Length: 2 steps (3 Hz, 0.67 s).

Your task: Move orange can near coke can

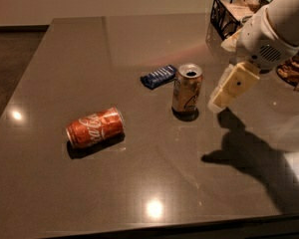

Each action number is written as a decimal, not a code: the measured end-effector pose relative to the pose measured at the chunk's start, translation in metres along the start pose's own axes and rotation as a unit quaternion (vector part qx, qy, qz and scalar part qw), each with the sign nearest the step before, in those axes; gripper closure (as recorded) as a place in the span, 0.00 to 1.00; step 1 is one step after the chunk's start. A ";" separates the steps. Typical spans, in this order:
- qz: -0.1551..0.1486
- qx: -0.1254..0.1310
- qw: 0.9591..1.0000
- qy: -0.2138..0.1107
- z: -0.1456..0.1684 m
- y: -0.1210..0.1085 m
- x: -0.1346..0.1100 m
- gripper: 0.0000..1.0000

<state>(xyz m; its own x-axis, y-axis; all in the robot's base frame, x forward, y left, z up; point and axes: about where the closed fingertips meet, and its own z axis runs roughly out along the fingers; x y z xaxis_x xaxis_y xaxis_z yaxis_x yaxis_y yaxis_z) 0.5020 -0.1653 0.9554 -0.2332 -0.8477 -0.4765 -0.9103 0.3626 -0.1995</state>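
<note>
On the dark table, the orange can stood up straight near the middle, with its top open. The coke can lay on its side toward the front left of the view, well apart from the orange can. The gripper hung just beside the orange can, on the side away from the coke can, and did not seem to touch it. So the job looked to be only at the start. Nothing was holding the orange can yet. It had to be grabbed, carried over to the coke can and put down close by. A small blue packet lay just behind the orange can, so a careless move might bump it. The gripper was open. Most of the white arm was cut off at the edge. A black wire basket sat at the far corner, and the things inside it were too dim to name.
</note>
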 end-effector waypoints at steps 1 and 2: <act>0.004 -0.015 0.999 -0.035 0.026 -0.005 -0.020 0.00; 0.000 -0.037 0.997 -0.061 0.051 -0.003 -0.038 0.00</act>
<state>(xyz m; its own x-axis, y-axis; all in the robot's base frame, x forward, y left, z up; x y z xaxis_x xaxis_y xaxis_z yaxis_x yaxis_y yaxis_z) 0.5311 -0.1143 0.9307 -0.1951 -0.7927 -0.5776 -0.9339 0.3301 -0.1377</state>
